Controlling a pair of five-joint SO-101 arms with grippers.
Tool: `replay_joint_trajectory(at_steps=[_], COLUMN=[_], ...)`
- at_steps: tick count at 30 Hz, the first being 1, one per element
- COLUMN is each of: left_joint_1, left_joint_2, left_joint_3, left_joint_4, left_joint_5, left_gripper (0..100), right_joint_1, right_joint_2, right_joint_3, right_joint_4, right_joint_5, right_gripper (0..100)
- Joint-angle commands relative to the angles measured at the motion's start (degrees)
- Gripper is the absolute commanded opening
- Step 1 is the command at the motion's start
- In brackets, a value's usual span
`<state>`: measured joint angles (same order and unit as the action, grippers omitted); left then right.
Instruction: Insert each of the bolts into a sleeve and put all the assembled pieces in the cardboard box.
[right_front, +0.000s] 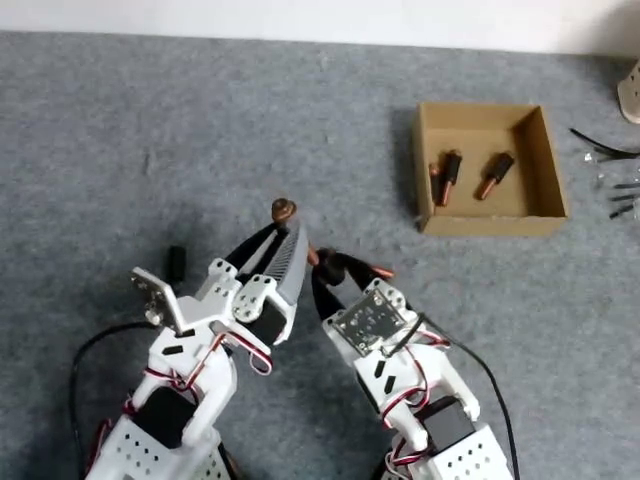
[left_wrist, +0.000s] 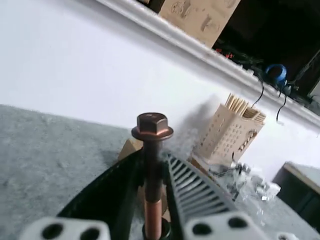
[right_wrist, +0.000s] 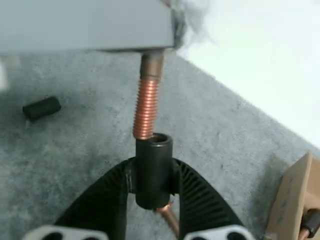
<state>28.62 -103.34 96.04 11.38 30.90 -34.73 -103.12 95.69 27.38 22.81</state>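
Note:
My left gripper (right_front: 284, 243) (left_wrist: 152, 162) is shut on a copper bolt (right_front: 285, 211) (left_wrist: 151, 150), hex head up. Its threaded end (right_wrist: 146, 107) comes down to the mouth of a black sleeve (right_wrist: 154, 167) (right_front: 327, 266), slightly off centre and touching the rim. That sleeve stands upright with my right gripper (right_wrist: 154, 172) (right_front: 325, 270) shut on it. Another copper bolt (right_front: 376, 271) (right_wrist: 169, 220) lies on the mat under the right gripper. A spare sleeve (right_front: 176, 262) (right_wrist: 42, 108) lies to the left. The cardboard box (right_front: 540, 160) (right_wrist: 295, 200) at the right holds assembled pieces (right_front: 448, 178).
Grey mat (right_front: 150, 130) covers the table, with open room at the left and in the middle. Loose cables and small parts (right_front: 612, 170) lie past the box at the right edge. A perforated pale holder (left_wrist: 230, 132) stands against the white wall.

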Motion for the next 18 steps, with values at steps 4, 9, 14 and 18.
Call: replay_joint_trajectory(at_steps=[4, 9, 14, 18], left_joint_1=[0.92, -0.92, 0.57, 0.57], left_joint_2=[-0.66, -0.66, -0.57, -0.57], left_joint_3=[1.19, 1.19, 1.19, 1.19], left_joint_4=[0.97, 0.88, 3.25, 3.25], left_joint_5=[6.68, 8.79, 8.88, 8.88], left_gripper=[1, 1, 1, 1], right_joint_1=[-1.89, -2.95, -2.95, -3.47], right_joint_2=[-0.75, -0.75, -0.84, -0.84], right_joint_3=[2.86, 2.86, 2.86, 1.01], right_joint_4=[0.04, 0.13, 0.22, 3.56], right_joint_5=[0.09, 0.09, 0.09, 0.09], right_gripper=[0.4, 0.4, 0.4, 0.4])
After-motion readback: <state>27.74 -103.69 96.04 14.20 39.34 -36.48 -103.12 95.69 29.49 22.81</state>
